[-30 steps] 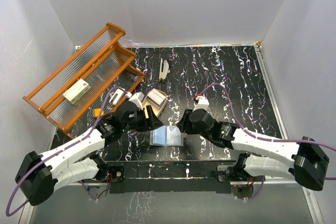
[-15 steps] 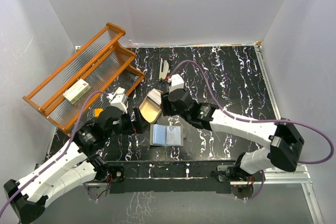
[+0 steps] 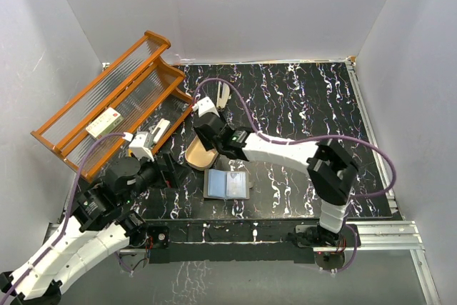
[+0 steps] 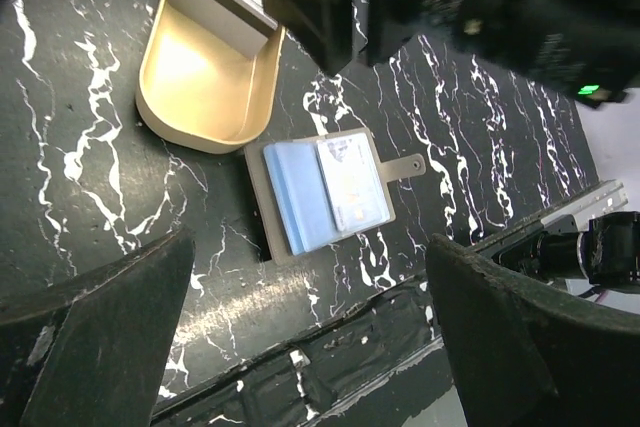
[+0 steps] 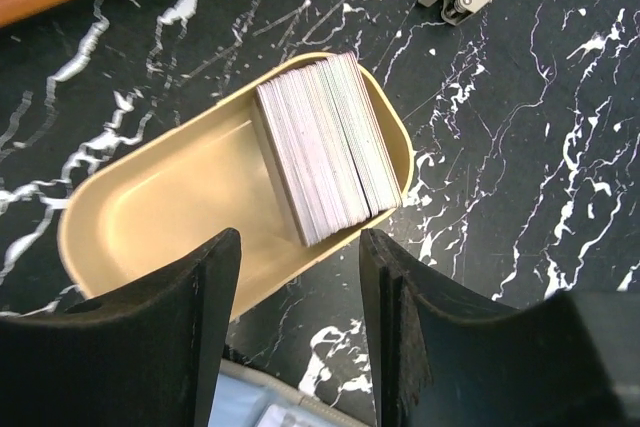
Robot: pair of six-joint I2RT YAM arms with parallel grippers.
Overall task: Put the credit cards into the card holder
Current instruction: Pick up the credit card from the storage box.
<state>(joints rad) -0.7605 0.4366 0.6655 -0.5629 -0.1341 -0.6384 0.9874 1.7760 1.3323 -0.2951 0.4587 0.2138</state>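
Right wrist view looks down on the credit cards (image 5: 325, 147), a tight stack whose edges show as fine whitish-grey stripes with faint green and pink among them. They sit at one end of the tan tray (image 5: 140, 217), against its rim, just ahead of the right gripper (image 5: 300, 242). That gripper hovers above them with its jaws apart and nothing between them.

Each card is probably light, stiff and slick, so the stack may shear or fan out if it is squeezed off-centre. The safer hold looks to be across the striped thickness, pads flat on the two outer faces near the middle. The tray wall leaves little room on the rim side.

The card holder (image 4: 325, 192) lies open and flat on the counter (image 3: 300, 105), bluish sleeves up and snap tab out to one side. It is ahead of the left gripper (image 4: 310, 277), off to the side, which is spread wide and empty.
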